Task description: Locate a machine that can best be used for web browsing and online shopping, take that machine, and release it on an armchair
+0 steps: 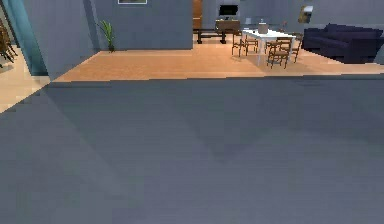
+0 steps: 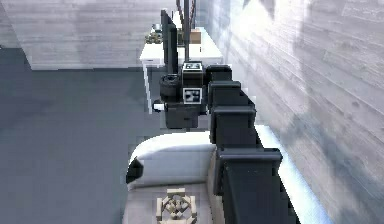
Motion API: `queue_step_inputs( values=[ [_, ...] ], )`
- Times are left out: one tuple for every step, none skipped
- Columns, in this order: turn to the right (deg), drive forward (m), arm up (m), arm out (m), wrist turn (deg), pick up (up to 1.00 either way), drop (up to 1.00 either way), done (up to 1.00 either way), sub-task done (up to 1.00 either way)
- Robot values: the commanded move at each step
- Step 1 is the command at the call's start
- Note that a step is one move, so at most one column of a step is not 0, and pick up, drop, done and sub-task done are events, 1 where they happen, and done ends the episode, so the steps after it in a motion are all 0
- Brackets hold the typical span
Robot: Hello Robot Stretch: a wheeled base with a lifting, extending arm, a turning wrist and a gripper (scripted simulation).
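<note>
A grey floor is shown spreading across the forward view's foreground, met farther back by a wooden floor. On the wood, a white table is ringed by wooden chairs, with small pale items on its top that are too small to name. A dark sofa and a potted plant are also set on that floor. In the arm side view, another white table is seen on grey flooring, a brown box on it. A dark upright slab rises there, its foot hidden. A pale cushioned seat is placed nearer.
</note>
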Motion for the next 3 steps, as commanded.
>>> queue_step_inputs(
  values=[
    [0.0,0.00,0.00,0.00,0.0,0.00,1.00,0.00,0.00],
    [0.0,0.00,0.00,-0.10,0.0,0.00,0.00,0.00,0.00],
    [0.0,0.00,0.00,0.00,0.0,0.00,0.00,1.00,0.00]
  ],
)
